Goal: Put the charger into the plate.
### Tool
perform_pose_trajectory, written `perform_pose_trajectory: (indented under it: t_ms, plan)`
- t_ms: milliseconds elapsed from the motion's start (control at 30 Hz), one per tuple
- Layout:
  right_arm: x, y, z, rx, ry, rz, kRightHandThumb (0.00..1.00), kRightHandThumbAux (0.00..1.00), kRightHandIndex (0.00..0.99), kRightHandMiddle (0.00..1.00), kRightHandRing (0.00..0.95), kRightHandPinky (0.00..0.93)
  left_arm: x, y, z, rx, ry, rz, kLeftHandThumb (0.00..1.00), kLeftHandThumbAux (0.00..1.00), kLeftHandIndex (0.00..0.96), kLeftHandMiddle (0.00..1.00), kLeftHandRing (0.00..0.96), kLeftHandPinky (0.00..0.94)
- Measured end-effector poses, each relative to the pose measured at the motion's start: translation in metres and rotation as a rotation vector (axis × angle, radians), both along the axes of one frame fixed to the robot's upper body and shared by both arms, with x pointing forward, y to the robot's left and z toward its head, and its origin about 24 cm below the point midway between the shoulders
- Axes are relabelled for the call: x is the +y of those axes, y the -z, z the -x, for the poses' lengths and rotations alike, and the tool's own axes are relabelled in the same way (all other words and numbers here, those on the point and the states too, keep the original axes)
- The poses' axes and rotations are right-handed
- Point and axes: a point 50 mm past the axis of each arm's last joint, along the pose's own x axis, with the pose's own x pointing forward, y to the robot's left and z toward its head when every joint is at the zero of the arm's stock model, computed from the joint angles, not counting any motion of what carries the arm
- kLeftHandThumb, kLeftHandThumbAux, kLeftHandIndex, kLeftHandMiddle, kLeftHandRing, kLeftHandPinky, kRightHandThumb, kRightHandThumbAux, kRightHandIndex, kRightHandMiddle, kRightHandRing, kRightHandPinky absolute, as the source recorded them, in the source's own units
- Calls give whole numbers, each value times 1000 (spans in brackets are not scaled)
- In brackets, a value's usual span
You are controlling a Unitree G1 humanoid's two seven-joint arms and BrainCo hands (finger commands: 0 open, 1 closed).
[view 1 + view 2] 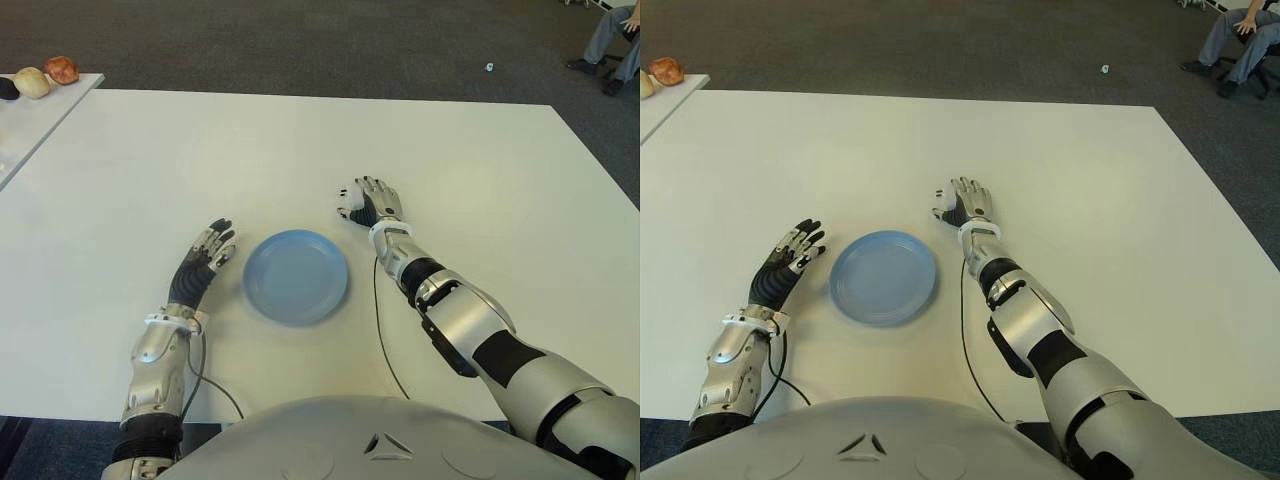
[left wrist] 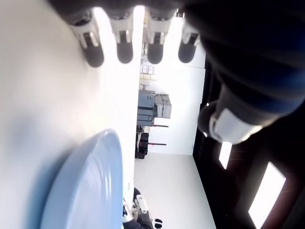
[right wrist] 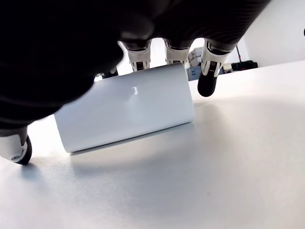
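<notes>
Big white counter (image 1: 480, 180) in an office with dark carpet, blue plate (image 1: 296, 276) sitting empty in the middle. The right robot hand (image 1: 370, 203) is draped over the white charger (image 3: 126, 112) just past the plate, fingers around it but not clamped yet. Left robot hand (image 1: 207, 256) shows beside the plate, fingers spread, holding nothing. Looks like the grasping step; next it needs to squeeze, lift, and carry it over to the plate.

A wide white rectangular bench (image 1: 300, 140) carries a round pale-blue plate (image 1: 296, 276) near its front edge. A white rounded block-shaped charger (image 3: 126, 107) lies flat on the bench top just beyond and to the right of the plate. A thin black cable (image 1: 383, 345) trails across the bench surface toward the front edge, right of the plate.
</notes>
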Motion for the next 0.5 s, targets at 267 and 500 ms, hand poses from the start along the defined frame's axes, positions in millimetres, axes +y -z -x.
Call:
perform_pose_trajectory:
  t_ms: [267, 500]
  plan:
    - [-2, 0, 0, -5, -56, 65, 140, 426, 0, 10, 0, 0, 3, -1, 3, 8, -10, -4, 0, 576, 10, 25, 14, 31]
    - [-6, -3, -1, -40, -152, 143, 88, 454, 0, 27, 0, 0, 4, -1, 4, 10, -13, -7, 0, 578, 11, 23, 12, 30]
